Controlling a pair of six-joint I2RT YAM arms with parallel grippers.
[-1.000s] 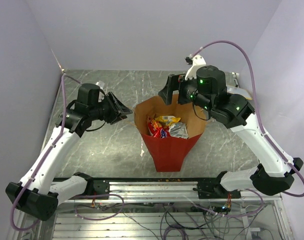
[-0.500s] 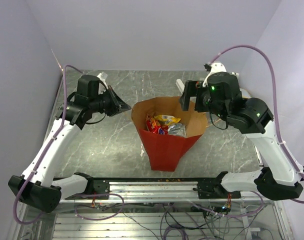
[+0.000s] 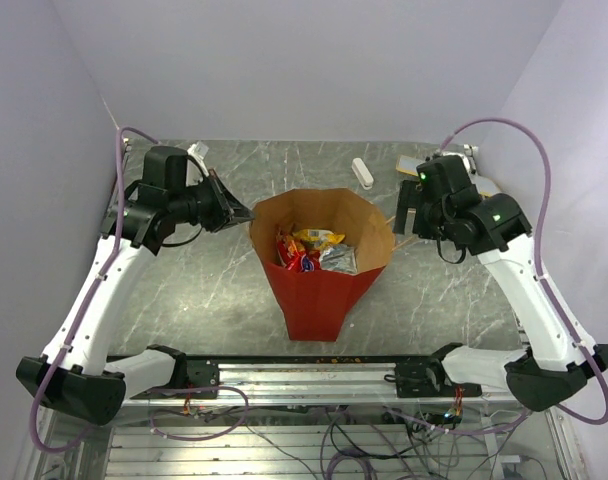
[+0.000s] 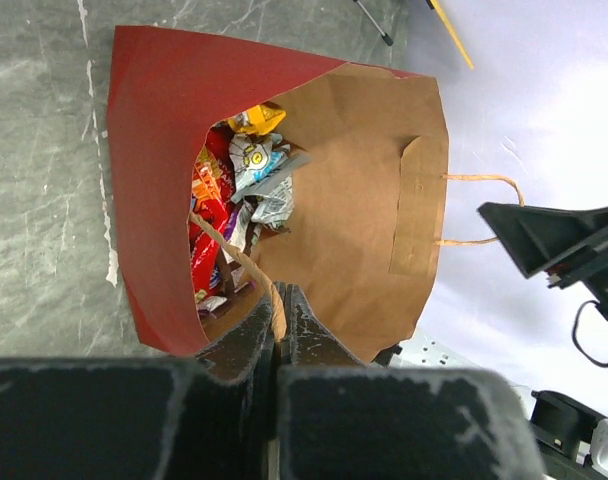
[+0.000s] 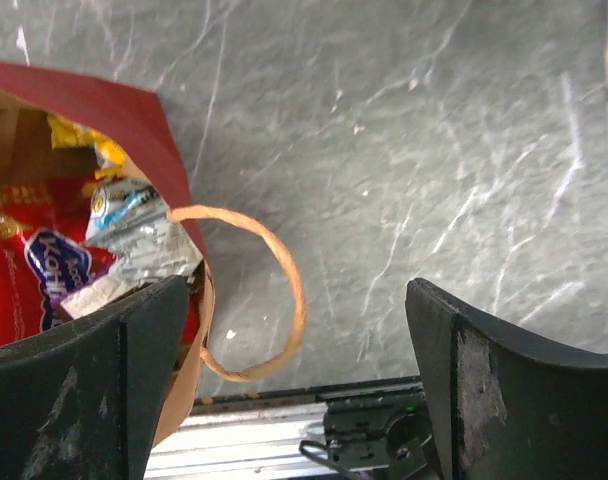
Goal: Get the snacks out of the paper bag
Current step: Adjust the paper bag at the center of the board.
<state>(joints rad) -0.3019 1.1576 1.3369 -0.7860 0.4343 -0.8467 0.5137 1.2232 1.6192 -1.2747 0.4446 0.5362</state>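
Left gripper (image 4: pixel 281 300) is pinched together on the paper bag (image 3: pixel 319 295), apparently on its handle loop (image 4: pixel 246 262), though my own fingers hide the exact bite. Right gripper (image 5: pixel 294 292) stands with its jaws wide apart just beside the bag's opposite rim, with the other handle (image 5: pixel 284 262) lying between them, and I see no contact.

As far as I can see, no snack is out yet; everything lies inside the bag. It stands upright with its mouth open, red outside and kraft brown within. Inside it sits the red chip bag (image 3: pixel 296 258), with a yellow candy bar (image 3: pixel 324 238) and a silver wrapper (image 3: pixel 340 261) beside it.
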